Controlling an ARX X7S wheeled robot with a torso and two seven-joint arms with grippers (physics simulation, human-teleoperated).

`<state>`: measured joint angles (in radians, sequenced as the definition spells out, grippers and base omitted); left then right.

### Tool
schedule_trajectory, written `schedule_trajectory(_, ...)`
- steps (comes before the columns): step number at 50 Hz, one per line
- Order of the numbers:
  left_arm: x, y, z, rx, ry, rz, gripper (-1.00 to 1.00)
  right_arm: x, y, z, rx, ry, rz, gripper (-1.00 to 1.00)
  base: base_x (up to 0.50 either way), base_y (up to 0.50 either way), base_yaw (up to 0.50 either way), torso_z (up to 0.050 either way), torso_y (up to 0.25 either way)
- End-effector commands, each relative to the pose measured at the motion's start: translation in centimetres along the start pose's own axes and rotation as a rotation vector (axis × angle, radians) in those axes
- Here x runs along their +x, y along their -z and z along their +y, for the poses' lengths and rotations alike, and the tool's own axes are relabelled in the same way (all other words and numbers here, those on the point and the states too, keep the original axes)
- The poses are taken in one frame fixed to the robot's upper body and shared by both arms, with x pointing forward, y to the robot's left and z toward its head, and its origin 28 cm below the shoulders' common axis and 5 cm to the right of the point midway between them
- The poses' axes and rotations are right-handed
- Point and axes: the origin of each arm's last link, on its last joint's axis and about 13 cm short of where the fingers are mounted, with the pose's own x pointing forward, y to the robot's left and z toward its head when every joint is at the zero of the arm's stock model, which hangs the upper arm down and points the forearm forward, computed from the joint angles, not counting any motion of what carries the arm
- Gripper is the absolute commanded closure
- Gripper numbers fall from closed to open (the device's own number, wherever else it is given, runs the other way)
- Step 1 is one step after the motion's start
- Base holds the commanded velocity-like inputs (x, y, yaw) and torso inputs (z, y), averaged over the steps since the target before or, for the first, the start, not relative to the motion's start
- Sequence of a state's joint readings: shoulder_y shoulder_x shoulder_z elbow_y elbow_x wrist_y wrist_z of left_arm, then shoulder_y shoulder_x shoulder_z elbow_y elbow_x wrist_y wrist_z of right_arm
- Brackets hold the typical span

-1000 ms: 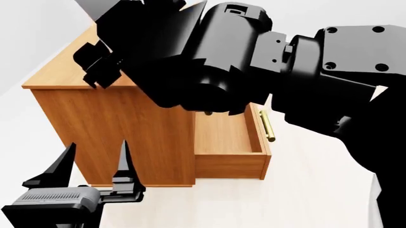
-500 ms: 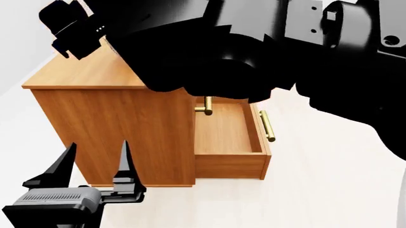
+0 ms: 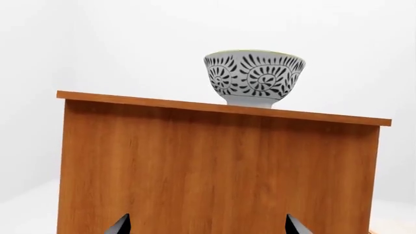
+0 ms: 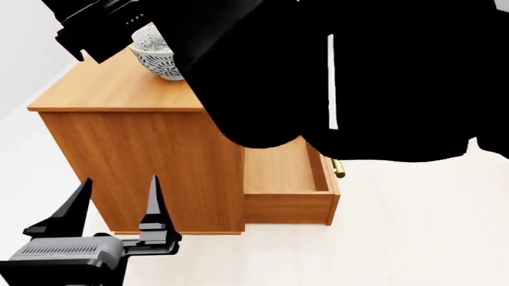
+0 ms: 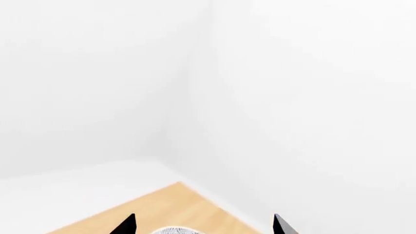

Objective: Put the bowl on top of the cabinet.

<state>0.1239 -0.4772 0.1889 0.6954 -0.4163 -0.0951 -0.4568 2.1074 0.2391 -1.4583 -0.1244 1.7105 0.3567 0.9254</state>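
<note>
Nearest, the left gripper (image 4: 115,205) hangs spread and empty by the cabinet's (image 4: 143,155) side. Up on the cabinet top the bowl (image 4: 157,55) stands upright. The right gripper (image 5: 202,225) is spread above its rim; a careless retreat could clip it.

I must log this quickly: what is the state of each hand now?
Left hand: open, holding nothing.
Right hand: open, fingers apart above the bowl, which stands on the cabinet.

Pale floor (image 4: 413,238) and plain white walls (image 5: 305,97) meeting in a corner
</note>
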Motion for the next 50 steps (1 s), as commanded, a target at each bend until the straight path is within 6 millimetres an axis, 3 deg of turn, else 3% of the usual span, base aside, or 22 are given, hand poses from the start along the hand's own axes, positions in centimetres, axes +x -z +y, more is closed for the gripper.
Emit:
schedule_trajectory(1, -0.1, -0.2, 0.0, 0.001, 0.000, -0.009, -1.00, -2.3, -0.3, -0.7, 0.010, 0.030, -0.044, -1.00, 0.00, 0.00, 0.00, 0.000, 0.000)
schedule_trajectory(19, -0.2, -0.3, 0.0, 0.003, 0.000, -0.012, -1.00, -6.1, 1.5, -2.9, 0.030, 0.151, -0.063, -1.00, 0.00, 0.00, 0.00, 0.000, 0.000)
schedule_trajectory(35, -0.4, -0.5, -0.2, 0.012, 0.004, -0.022, -1.00, -11.3, 3.7, -4.6, 0.043, 0.270, -0.054, -1.00, 0.00, 0.00, 0.00, 0.000, 0.000)
schedule_trajectory(50, -0.4, -0.9, -0.1, 0.016, -0.002, -0.036, -1.00, -15.2, 6.6, -4.6, 0.064, 0.328, -0.030, -1.00, 0.00, 0.00, 0.00, 0.000, 0.000)
